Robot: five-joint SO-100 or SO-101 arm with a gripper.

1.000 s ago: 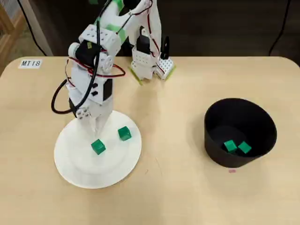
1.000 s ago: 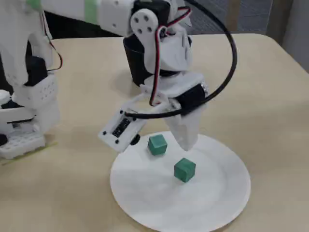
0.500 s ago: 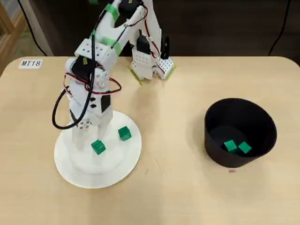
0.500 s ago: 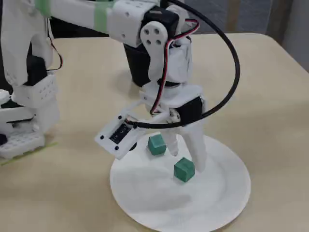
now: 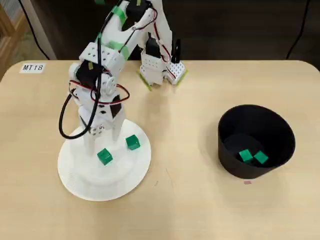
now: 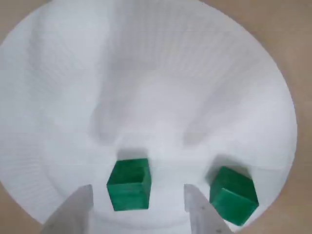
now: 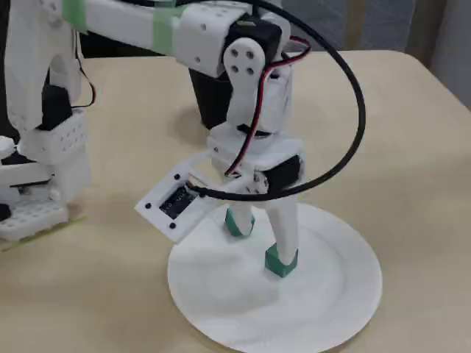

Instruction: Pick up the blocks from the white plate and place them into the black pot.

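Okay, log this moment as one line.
gripper: open, straddling block | white plate: two blocks | black pot: two blocks

We see even, soft indoor light in all three views, coming mostly from above. In the overhead view the table (image 5: 190, 210) is bright and clear, while the background behind it stays very dark. The inside of the black pot (image 5: 256, 140) is dim, but we can still see what lies on its bottom. Shadows are weak and diffuse. In the wrist view the white plate (image 6: 161, 73) is nearly overexposed, so its ridges look washed out, and we notice only pale grey shadows on it. The fingers (image 6: 202, 214) at the bottom edge are out of focus. The fixed view is a little soft, with no strong glare.
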